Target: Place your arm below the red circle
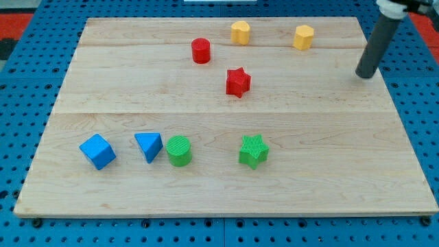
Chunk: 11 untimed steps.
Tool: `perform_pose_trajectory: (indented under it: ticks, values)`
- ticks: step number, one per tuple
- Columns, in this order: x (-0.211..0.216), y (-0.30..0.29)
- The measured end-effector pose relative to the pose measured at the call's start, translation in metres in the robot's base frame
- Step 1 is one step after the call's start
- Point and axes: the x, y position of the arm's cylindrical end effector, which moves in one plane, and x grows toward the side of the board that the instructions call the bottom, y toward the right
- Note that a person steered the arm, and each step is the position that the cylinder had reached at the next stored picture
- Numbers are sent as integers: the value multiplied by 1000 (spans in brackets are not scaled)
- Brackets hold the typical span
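Observation:
The red circle (201, 51) is a short red cylinder near the top middle of the wooden board (309, 165). My tip (365, 74) is the lower end of a dark rod coming in from the view's top right. It rests on the board far to the right of the red circle and slightly lower, touching no block. A red star (238, 82) lies below and right of the red circle, between the circle and my tip.
Two yellow blocks (240, 32) (304, 37) sit along the top edge. A blue cube (97, 151), a blue triangle (149, 146), a green circle (180, 151) and a green star (253, 151) form a row near the bottom.

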Motion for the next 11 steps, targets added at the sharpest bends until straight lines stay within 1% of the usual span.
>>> perform_pose_trajectory:
  ticks: [1,2,4,5,6,7,8,9,10,11]
  values:
    - [36,-48]
    - [34,-66]
    - [36,-72]
    - [75,-114]
    - [91,-196]
    - [67,-260]
    - [22,-288]
    - [-18,-290]
    - [-44,-288]
    - [-58,-288]
